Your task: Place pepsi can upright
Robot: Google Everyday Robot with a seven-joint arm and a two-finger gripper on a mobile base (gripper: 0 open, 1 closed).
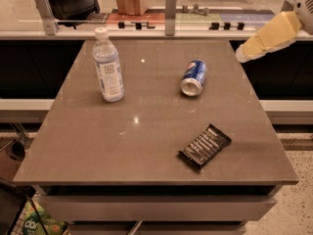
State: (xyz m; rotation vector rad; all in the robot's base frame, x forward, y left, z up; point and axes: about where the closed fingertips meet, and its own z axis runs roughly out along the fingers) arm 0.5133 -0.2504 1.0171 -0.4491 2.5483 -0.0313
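Camera view: the pepsi can (193, 77) lies on its side on the table (146, 151), right of centre in the far half, with one silver end turned toward the camera and the blue body pointing away. The task is judged not yet begun: approach, grasp, rotation to vertical and release are all left to do. The gripper (243, 54) hangs in the air at the table's far right edge, above and to the right of the can and well apart from it. Nothing is seen in its hold, and how far it is open cannot be told, since it shows only as a pale cream form. The arm behind it is cut off by the right border of the frame. A water bottle (108, 65) stands upright to the left, well apart from the can, and a dark snack bar (205, 147) lies flat nearer the front edge. The can's far end is hidden by its own body
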